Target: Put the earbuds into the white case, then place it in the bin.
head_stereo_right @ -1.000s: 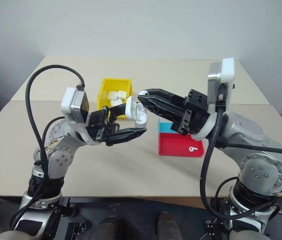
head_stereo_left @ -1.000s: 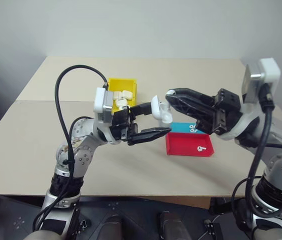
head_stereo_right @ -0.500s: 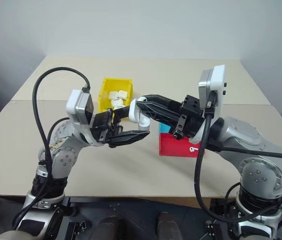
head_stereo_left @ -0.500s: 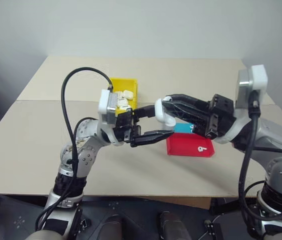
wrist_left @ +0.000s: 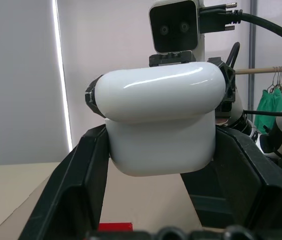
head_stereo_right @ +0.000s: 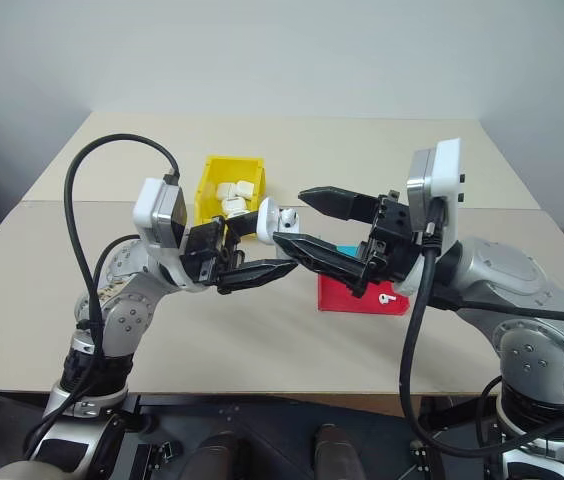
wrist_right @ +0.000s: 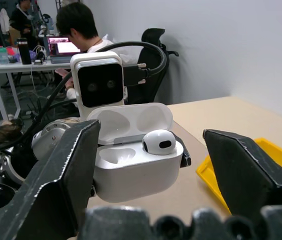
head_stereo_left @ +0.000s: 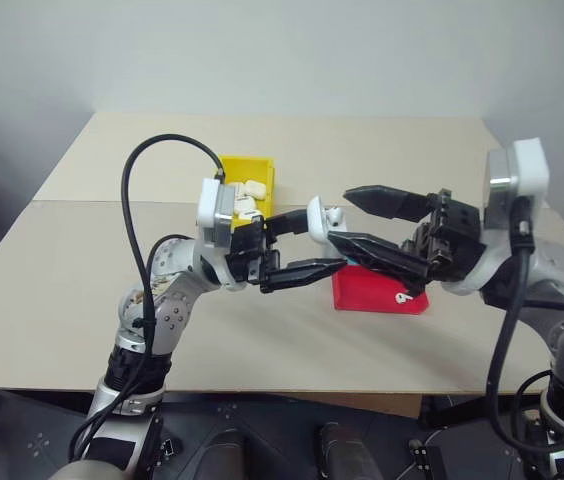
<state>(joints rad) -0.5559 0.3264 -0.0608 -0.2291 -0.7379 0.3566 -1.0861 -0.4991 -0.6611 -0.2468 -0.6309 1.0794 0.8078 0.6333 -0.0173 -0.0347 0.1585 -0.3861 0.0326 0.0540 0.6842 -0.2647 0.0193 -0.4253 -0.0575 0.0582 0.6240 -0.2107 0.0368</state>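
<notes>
Glossy white rounded case (head_stereo_left: 315, 219), lid open with one tiny white earbud (wrist_right: 159, 142) seated, hangs mid-air above the worktop (head_stereo_left: 112, 270) pinched by the left pincer (head_stereo_left: 307, 245); the spread right pincer (head_stereo_left: 357, 215) could knock it loose.

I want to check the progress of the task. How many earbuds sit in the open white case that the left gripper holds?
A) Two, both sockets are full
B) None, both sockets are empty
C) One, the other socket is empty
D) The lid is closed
C: in the right wrist view the white case has its lid up, one earbud seated and the other socket bare.
</notes>
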